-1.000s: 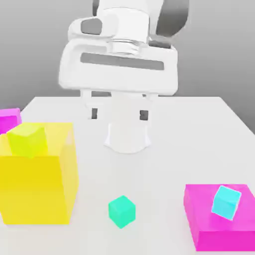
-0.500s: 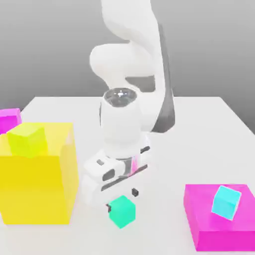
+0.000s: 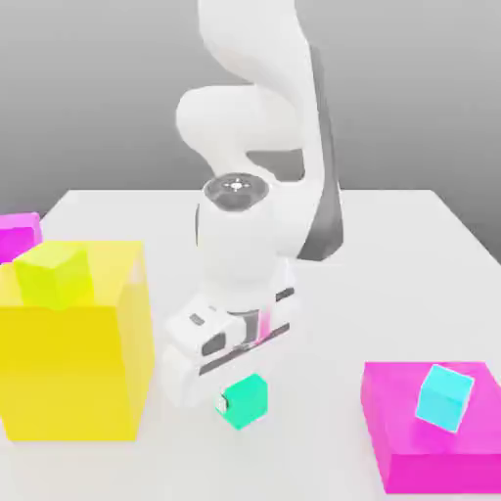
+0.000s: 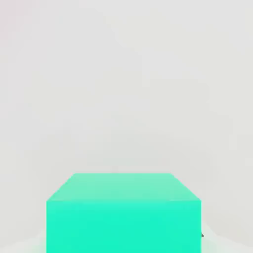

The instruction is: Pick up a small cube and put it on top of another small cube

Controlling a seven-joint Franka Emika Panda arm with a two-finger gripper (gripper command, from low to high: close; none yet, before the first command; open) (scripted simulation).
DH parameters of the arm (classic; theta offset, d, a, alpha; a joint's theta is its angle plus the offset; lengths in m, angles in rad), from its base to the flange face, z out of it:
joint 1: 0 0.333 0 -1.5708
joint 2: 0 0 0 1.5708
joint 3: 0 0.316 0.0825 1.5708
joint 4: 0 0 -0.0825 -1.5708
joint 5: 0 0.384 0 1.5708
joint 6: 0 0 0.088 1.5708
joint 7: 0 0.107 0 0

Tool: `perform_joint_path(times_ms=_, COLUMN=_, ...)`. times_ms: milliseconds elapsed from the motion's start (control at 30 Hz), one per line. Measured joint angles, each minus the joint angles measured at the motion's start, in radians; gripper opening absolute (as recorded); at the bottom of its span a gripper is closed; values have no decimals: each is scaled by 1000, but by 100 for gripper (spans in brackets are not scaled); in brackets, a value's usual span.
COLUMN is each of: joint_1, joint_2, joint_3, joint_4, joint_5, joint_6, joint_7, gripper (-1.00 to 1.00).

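Teal cube (image 3: 243,400): held by the gripper just off the white table (image 3: 391,264), near its front edge, between the big yellow block (image 3: 73,357) and the pink slab (image 3: 431,440); plainly the piece meant for lifting, judging by the arm bent down right over it.
Gripper (image 3: 235,384): lowered onto the teal cube from above and slightly from the exterior view's left, hand body covering the cube's upper part.
Fingers: clamped on the cube.
Hand camera: teal cube (image 4: 123,212) close and centred low, suggesting good alignment in the grasp.
Cyan cube (image 3: 444,397): tilted on the pink slab, corner up; a likely landing spot, though an awkward one while tipped.
Yellow-green cube (image 3: 54,273): on top of the big yellow block, near its front edge; a higher and flatter candidate.
Pink block (image 3: 20,233): at the far left, behind the yellow block, well apart from the work.
Likely step: lifting the teal cube higher and carrying it to another cube.
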Motion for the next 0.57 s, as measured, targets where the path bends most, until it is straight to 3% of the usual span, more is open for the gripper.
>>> perform_joint_path(times_ms=300, joint_1=296, joint_2=-87, joint_3=166, joint_4=297, joint_5=-6, joint_6=-383, joint_7=257, gripper=-100)
perform_joint_path(times_ms=400, joint_1=402, joint_2=-34, joint_3=168, joint_4=326, joint_5=-19, joint_6=-360, joint_7=302, gripper=-100)
perform_joint_path(times_ms=433, joint_1=376, joint_2=-4, joint_3=154, joint_4=321, joint_5=-24, joint_6=-325, joint_7=308, gripper=-100)
perform_joint_path(times_ms=467, joint_1=371, joint_2=25, joint_3=149, joint_4=316, joint_5=-29, joint_6=-292, joint_7=313, gripper=100)
perform_joint_path(times_ms=567, joint_1=371, joint_2=25, joint_3=149, joint_4=316, joint_5=-29, joint_6=-292, joint_7=313, gripper=100)
